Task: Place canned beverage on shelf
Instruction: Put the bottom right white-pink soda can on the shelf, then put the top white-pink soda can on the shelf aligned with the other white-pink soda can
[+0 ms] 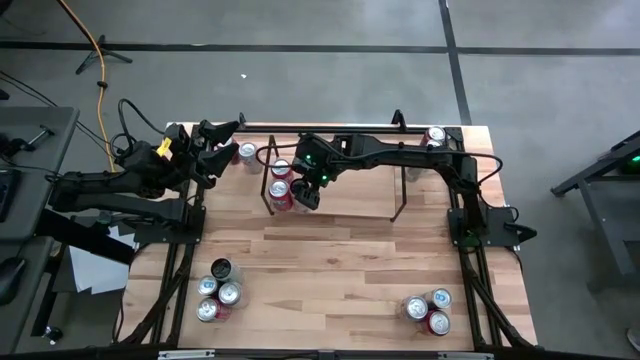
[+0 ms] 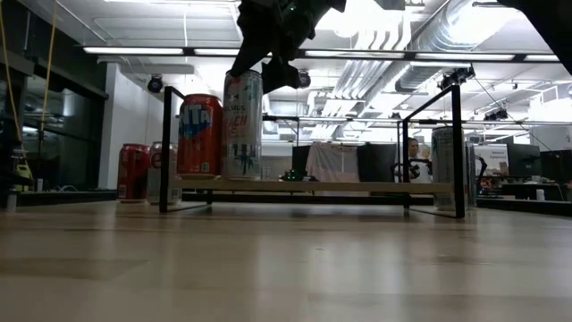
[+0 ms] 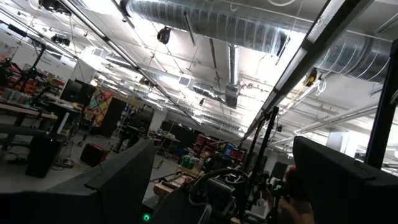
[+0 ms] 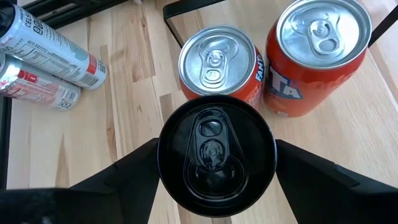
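Observation:
The shelf [image 1: 360, 186], a low black rod rack with a light wood top, stands at the far middle of the table. Two orange cans [image 4: 317, 56] [image 4: 217, 65] stand on its left end. Beside them is a tall white can with a black top [image 4: 214, 155] [image 2: 242, 125], upright with its base at the shelf top [image 2: 357, 187]. My right gripper [image 4: 216, 163] [image 2: 264, 70] reaches down from above and is shut on this can. My left gripper [image 1: 222, 142] hangs open at the far left, pointing up, with nothing between its fingers. My right gripper pinches the tall can's upper wall just under its black rim [image 4: 163, 163], one finger on each side. The fingers [image 2: 279, 73] slant down from above and from the table's right. The can stands upright, its base at the shelf top; whether it rests there, I cannot tell.
Two cans [image 4: 43, 59] stand on the table left of the shelf, behind its left end. Groups of cans stand near left [image 1: 218, 292] and near right [image 1: 428, 312]. Two cans stand at the far right corner. Bare wood lies in the middle.

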Robot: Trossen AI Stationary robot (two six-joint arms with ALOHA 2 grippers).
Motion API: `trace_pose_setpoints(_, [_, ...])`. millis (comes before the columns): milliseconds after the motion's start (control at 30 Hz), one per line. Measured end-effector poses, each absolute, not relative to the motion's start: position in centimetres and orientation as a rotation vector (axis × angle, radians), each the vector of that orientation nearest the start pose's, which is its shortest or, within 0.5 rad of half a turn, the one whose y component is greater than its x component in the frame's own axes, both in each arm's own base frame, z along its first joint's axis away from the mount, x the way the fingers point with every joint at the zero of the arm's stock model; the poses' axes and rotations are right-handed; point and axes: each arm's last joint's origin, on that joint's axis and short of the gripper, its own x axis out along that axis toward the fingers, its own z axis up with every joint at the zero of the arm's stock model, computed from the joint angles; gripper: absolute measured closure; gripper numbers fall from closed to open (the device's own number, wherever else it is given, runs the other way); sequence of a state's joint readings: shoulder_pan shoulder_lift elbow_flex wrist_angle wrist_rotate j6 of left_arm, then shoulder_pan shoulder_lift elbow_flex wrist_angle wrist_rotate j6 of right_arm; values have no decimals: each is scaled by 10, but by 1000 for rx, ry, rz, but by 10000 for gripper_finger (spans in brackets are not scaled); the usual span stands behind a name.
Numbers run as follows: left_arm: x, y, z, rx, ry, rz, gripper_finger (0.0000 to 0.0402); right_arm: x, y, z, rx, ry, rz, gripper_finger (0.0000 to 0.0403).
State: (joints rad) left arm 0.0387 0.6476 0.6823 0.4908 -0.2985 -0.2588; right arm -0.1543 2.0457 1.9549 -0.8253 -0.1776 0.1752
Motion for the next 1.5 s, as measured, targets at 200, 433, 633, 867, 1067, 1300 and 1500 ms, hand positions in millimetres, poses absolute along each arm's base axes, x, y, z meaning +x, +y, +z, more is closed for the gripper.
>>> trace_pose_setpoints(200, [134, 14, 379, -319, -564, 260, 64, 444, -64, 299, 319, 906, -50, 123])
trace_pose_setpoints(433, [134, 14, 379, -319, -564, 260, 64, 445, -65, 304, 310, 895, -68, 87])
trace_pose_setpoints(633, [134, 14, 379, -319, -564, 260, 64, 445, -66, 311, 298, 877, -62, 14])
trace_pose_setpoints(867, [134, 14, 379, -313, -563, 262, 64, 432, -69, 329, 217, 959, -21, 23])
trace_pose_setpoints(1067, [134, 14, 379, -276, -558, 273, 64, 419, -77, 357, 185, 976, -28, 25])
trace_pose_setpoints(1300, [135, 14, 377, -273, -531, 276, 64, 392, -76, 378, 118, 1042, -95, 25])
trace_pose_setpoints(1500, [138, 14, 371, -281, -470, 281, 64, 358, -71, 385, 122, 1022, -191, 25])
